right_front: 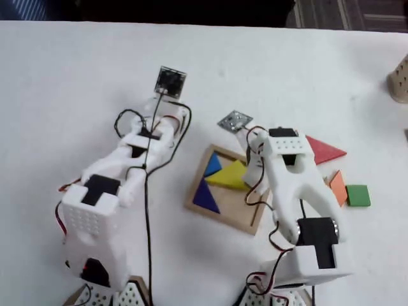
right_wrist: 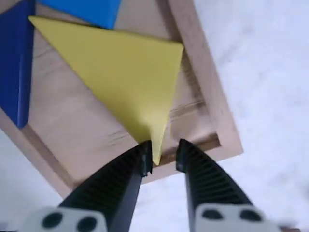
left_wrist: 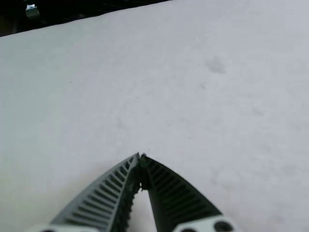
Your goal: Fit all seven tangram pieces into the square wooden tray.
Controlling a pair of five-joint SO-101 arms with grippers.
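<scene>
I read the tray (right_front: 237, 207) on the table (right_front: 76, 76), with three pieces (right_front: 228, 175) inside it. To its right, the square (right_front: 357, 195) lies before the triangle (right_front: 324, 152), a third piece (right_front: 338, 187) between them.

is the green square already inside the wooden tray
No, the green square lies on the white table off to the right of the wooden tray, beside the orange piece.

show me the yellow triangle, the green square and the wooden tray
yellow triangle (right_wrist: 120, 72), right wrist view, middle of its top face
green square (right_front: 357, 195), high view, centre of its top face
wooden tray (right_front: 220, 215), high view, rim on the side toward the arm bases
</scene>
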